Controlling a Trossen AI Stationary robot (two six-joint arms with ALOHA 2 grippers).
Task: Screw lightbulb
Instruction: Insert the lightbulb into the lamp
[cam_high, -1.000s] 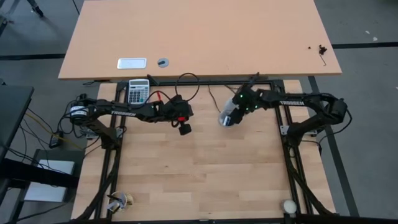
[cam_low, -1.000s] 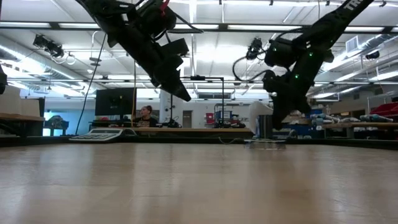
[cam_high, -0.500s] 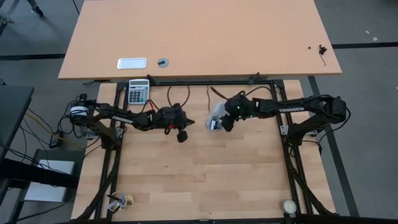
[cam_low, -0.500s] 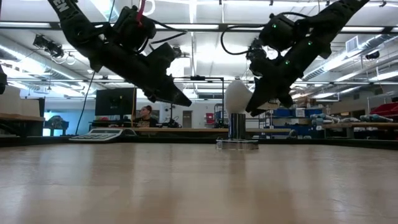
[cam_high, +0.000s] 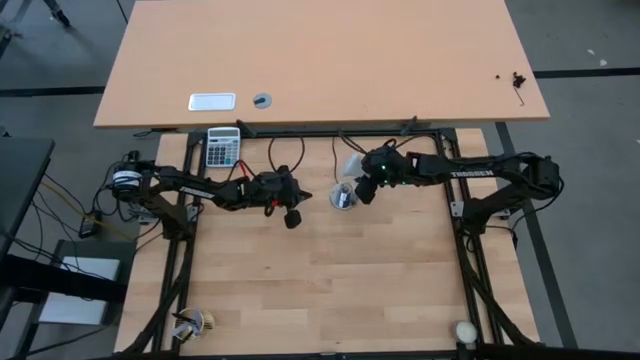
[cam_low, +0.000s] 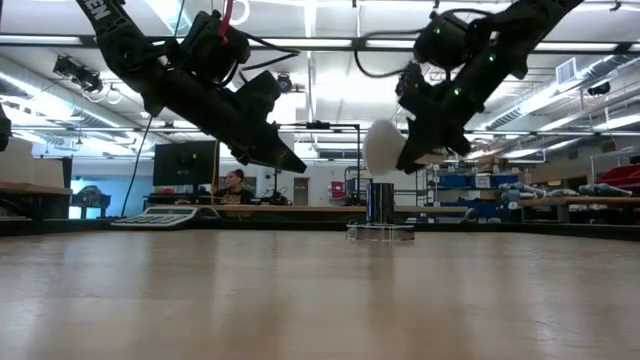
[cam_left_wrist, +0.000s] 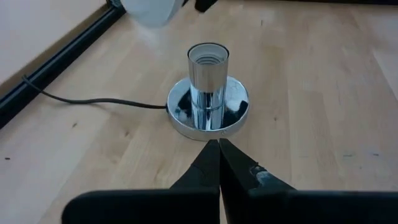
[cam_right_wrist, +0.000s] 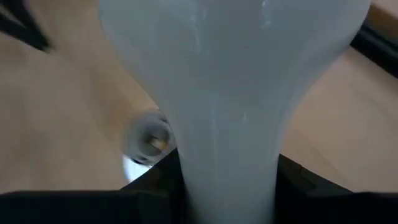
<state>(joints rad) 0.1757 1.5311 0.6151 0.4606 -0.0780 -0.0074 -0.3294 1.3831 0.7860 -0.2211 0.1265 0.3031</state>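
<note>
Bulb (cam_right_wrist: 230, 93): white, glossy. Socket (cam_left_wrist: 208, 99): mirror chrome, silver barrel, black cord (cam_left_wrist: 93, 101). Table (cam_high: 330, 280): pale wood planks with grain. Desk (cam_high: 320, 60): plain light tan. Arms: black, green lights on the right one. Calculator (cam_high: 223, 148): grey and white, dark keys. Ball (cam_high: 465, 331): cream.

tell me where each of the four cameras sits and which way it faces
High: above, looking straight down on the table, both arms, the left gripper and right gripper.
Low: at tabletop height, looking level across; both arms hang in from above.
Left wrist: past its shut fingers at the socket.
Right wrist: along the bulb it holds, down at the socket.
Shared: socket and bulb show in all four.
</note>
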